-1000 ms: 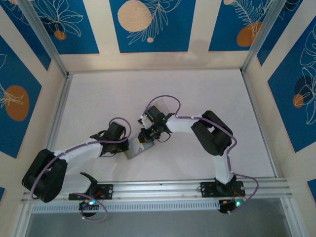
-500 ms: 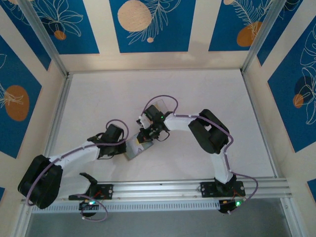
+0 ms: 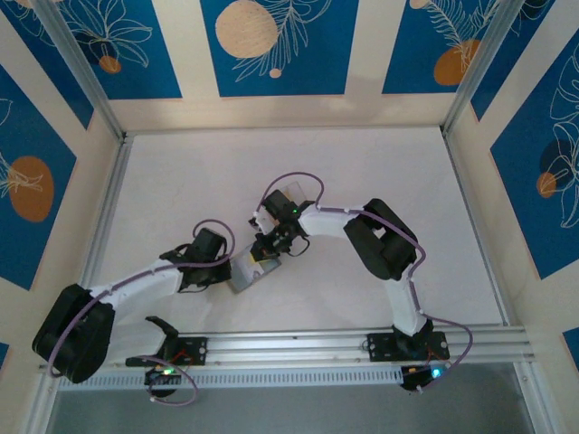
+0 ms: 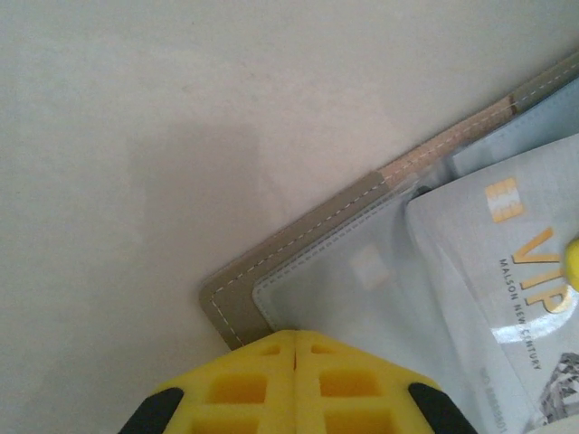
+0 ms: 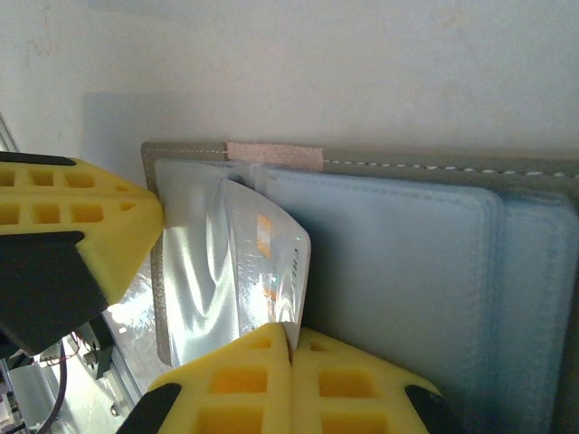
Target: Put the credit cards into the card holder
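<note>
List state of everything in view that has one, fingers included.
card holder: open, flat on the table, inside up.
credit card: pinched at one corner, tilted, far end at the clear pocket, not fully in.
right fingers: shut on the credit card.
left fingers: shut, at the card holder's edge.
clear case: on the table, apart from the card holder; open or closed unclear.

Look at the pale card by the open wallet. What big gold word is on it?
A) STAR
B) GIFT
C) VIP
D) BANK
C: in the left wrist view, the card at the open card holder has large gold letters spelling VIP, next to a small gold chip.
</note>
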Controlling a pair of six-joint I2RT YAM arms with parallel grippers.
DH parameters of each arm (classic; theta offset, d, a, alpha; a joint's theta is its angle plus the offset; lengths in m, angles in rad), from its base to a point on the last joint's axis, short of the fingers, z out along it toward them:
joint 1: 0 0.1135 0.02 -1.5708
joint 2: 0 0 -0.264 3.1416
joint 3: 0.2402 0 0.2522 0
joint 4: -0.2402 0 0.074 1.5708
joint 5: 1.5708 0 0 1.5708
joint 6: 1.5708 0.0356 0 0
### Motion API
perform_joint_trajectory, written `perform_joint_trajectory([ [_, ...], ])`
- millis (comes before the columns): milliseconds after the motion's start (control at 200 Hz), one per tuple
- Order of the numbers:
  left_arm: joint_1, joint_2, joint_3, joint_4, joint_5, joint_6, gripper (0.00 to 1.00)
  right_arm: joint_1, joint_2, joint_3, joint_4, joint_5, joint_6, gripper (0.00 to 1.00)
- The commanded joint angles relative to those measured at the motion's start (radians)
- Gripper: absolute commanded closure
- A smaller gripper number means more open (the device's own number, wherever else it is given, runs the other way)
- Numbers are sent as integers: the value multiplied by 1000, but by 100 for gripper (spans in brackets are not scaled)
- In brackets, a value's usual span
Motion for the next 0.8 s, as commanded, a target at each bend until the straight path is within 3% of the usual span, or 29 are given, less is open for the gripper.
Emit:
perform_joint_trajectory([
  [0,10,54,-15,-41,-27,-4,95,2,50,-7,-114,22,-38,100],
  [795,-3,106,-17,-46,-80,0,96,-4,123,43,-224,-113,-152,100],
])
